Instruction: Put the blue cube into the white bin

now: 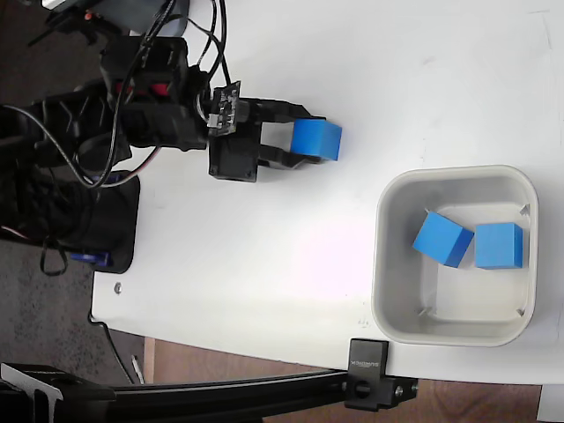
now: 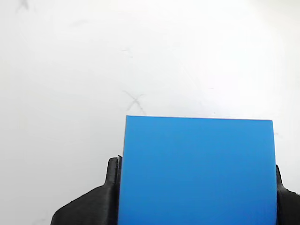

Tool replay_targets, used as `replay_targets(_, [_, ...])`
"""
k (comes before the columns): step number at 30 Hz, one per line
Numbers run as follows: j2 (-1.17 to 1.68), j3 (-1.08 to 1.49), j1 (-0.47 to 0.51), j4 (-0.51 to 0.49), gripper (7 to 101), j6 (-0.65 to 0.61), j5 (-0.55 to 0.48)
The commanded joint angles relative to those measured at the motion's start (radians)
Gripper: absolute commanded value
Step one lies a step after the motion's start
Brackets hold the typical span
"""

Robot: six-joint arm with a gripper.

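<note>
gripper: black two-finger gripper (image 1: 298, 137) at the end of the black cabled arm (image 1: 150, 101), upper left of the fixed view; its jaws are clamped on the small matte bright-blue cube (image 1: 316, 139), one finger on each opposite side.
held cube: in the wrist view the blue cube (image 2: 197, 171) fills the lower middle, its flat face toward the camera, with a black finger (image 2: 101, 201) pressed against its left side and the edge of another just visible at its right.
table: white work surface (image 1: 264, 247) lies under the cube; in the wrist view it (image 2: 93, 70) shows faint scuffs and a small x-shaped mark above the cube's top edge.
bin: off-white square plastic tub with rounded corners and a thick rim (image 1: 381, 264) sits at the right of the fixed view, well apart from the held cube, lower and to the right of it.
bin contents: two more blue cubes rest inside, a tilted one (image 1: 442, 238) and a squarer one (image 1: 500, 245) just beside it.
foreground: black clamp bracket (image 1: 368, 386) on a dark bar at the table's near edge.
</note>
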Motion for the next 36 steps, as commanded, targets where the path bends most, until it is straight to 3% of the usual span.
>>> replay_targets(1, [0.058,-0.067,-0.005,0.043,34.7,-0.014,0.021])
replay_targets(6, [0.104,-0.232,0.028,0.229,34.7,-0.104,0.014])
replay_targets(12, [0.130,-0.486,0.207,0.388,35.2,-0.290,-0.135])
replay_targets(15, [0.107,-0.586,0.328,0.400,35.2,-0.357,-0.238])
replay_targets(19, [0.009,-0.683,0.506,0.333,35.5,-0.388,-0.405])
replay_targets(25, [-0.202,-0.927,0.611,0.348,40.1,-0.414,-0.508])
replay_targets(26, [-0.224,-0.953,0.614,0.353,46.0,-0.417,-0.512])
replay_targets(27, [-0.235,-0.971,0.614,0.362,58.9,-0.420,-0.500])
replay_targets(28, [-0.239,-0.980,0.612,0.370,75.5,-0.423,-0.489])
replay_targets(29, [-0.239,-0.982,0.611,0.370,100.3,-0.423,-0.489])
replay_targets(36, [-0.164,-0.919,0.588,0.379,100.3,-0.416,-0.482])
